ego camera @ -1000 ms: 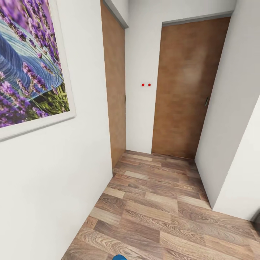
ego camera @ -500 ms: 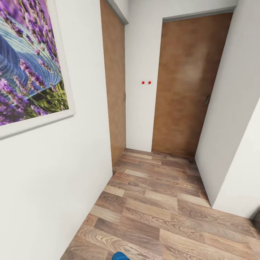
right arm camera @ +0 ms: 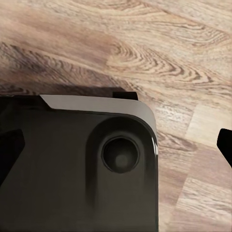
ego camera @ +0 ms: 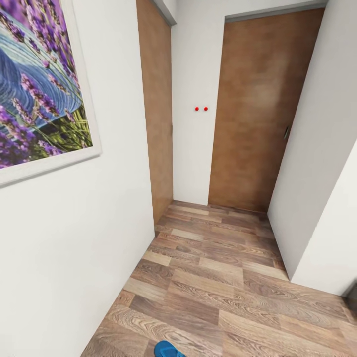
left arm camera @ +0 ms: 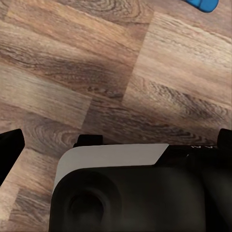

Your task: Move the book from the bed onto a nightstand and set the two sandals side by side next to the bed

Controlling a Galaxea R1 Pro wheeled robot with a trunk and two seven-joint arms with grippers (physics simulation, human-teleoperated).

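One bright blue sandal [ego camera: 167, 349] pokes into the bottom edge of the head view, lying on the wood-plank floor [ego camera: 213, 277]. A corner of the blue sandal [left arm camera: 200, 4] also shows in the left wrist view. My left gripper [left arm camera: 118, 142] hangs open over the floor, its dark fingertips [left arm camera: 9, 150] far apart with nothing between them. My right gripper [right arm camera: 118, 142] is open too and holds nothing. The book, the bed and the nightstand are out of view.
I face a narrow passage with a white wall [ego camera: 74, 248] close on the left carrying a lavender picture [ego camera: 34, 84]. Two brown doors [ego camera: 258, 109] stand ahead, and a white wall corner [ego camera: 317, 198] juts in on the right. My dark base [left arm camera: 125, 193] sits under the grippers.
The whole picture has shifted, so the camera has moved. The doors sit slightly higher in the picture, and more of the blue sandal shows at the bottom edge.
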